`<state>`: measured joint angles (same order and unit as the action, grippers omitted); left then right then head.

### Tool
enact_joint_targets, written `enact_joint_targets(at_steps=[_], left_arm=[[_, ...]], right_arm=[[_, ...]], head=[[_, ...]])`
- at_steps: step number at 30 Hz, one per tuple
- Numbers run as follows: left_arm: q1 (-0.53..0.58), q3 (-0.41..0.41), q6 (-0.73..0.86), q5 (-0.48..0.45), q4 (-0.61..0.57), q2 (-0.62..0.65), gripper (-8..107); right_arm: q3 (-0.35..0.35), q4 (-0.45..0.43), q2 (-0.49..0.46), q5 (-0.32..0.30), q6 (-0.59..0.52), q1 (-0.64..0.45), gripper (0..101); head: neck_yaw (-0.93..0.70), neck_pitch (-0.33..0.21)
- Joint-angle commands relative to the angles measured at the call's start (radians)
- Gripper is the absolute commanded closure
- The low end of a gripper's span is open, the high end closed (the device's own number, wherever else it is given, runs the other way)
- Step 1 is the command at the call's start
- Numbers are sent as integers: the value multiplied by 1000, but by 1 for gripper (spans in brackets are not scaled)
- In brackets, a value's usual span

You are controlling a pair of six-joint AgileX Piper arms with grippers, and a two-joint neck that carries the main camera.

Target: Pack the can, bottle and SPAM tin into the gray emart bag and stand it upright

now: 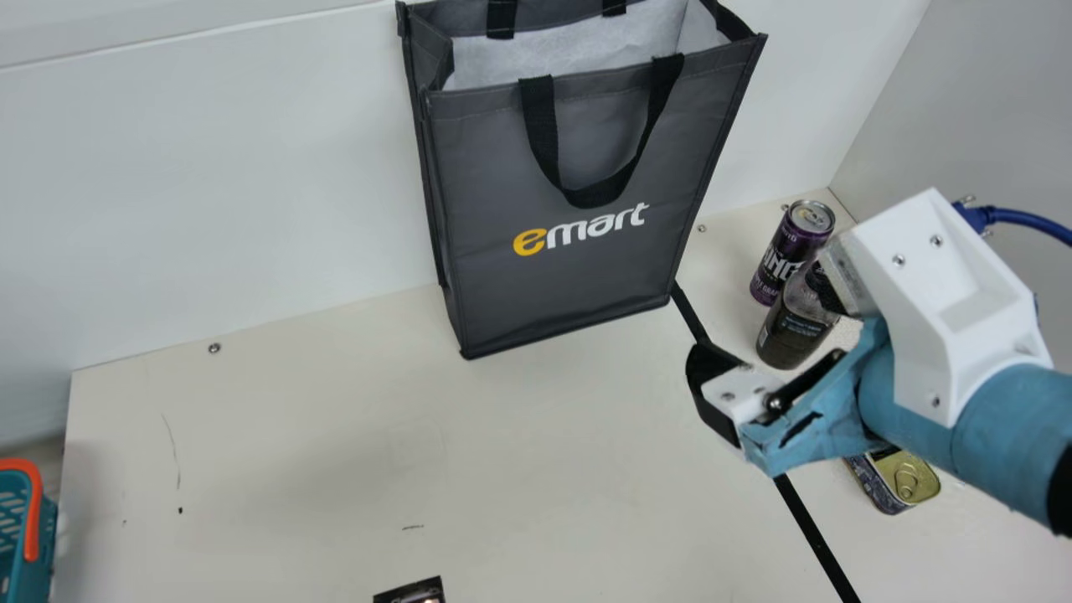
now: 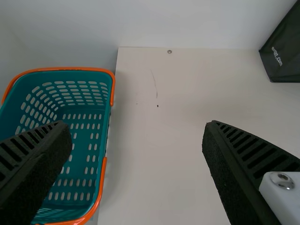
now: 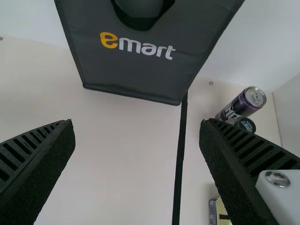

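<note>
Cream table (image 1: pixel 352 452), white wall (image 1: pixel 209 193) along the back, black strip (image 1: pixel 812 536) running across the surface on the right side. Gray emart bag (image 1: pixel 578 260) stands upright right by that wall, mouth open, pale lining showing, one black handle (image 1: pixel 548 134) hanging down its front. Bottom of the bag's inside is hidden from me.

Can (image 1: pixel 775 260) is upright on the table, right of the bag. Bottle (image 1: pixel 789 331) stands next to it on the side away from the wall, partly behind the claw. SPAM tin (image 1: pixel 904 479) sits on the table with its pull-ring lid up, partly covered by the right arm (image 1: pixel 963 402). All three are outside the bag, on the right side of the strip.

Right claw (image 1: pixel 775 335) is released: fingers spread, nothing between them, up over the table in front of the bag. Left claw (image 2: pixel 136 136) is likewise wide apart and holding nothing, above the left side near the teal basket (image 2: pixel 107 187) with its orange rim. Blue cable (image 1: pixel 1026 219) at far right, beyond the right arm.
</note>
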<state>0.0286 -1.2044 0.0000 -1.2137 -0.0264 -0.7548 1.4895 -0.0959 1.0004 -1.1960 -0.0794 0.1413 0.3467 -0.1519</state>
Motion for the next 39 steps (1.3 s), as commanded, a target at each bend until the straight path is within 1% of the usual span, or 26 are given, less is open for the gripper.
enact_joint_targets(at_steps=[1, 8, 19, 28, 39], left_arm=[[0, 0, 0, 0, 0, 0, 9], [0, 0, 0, 0, 0, 0, 9], [0, 0, 0, 0, 0, 0, 9], [0, 0, 0, 0, 0, 0, 9], [0, 0, 0, 0, 0, 0, 9]], right_arm=[[27, 9, 16, -3, -19, -3, 6], [117, 54, 88, -8, -108, -40, 6], [277, 154, 211, -24, -293, -128, 6], [374, 224, 300, -24, -440, -183, 6], [475, 274, 389, -24, -587, -201, 6]], head=[[2, -23], [2, -23], [2, -23], [2, -23], [2, -23]])
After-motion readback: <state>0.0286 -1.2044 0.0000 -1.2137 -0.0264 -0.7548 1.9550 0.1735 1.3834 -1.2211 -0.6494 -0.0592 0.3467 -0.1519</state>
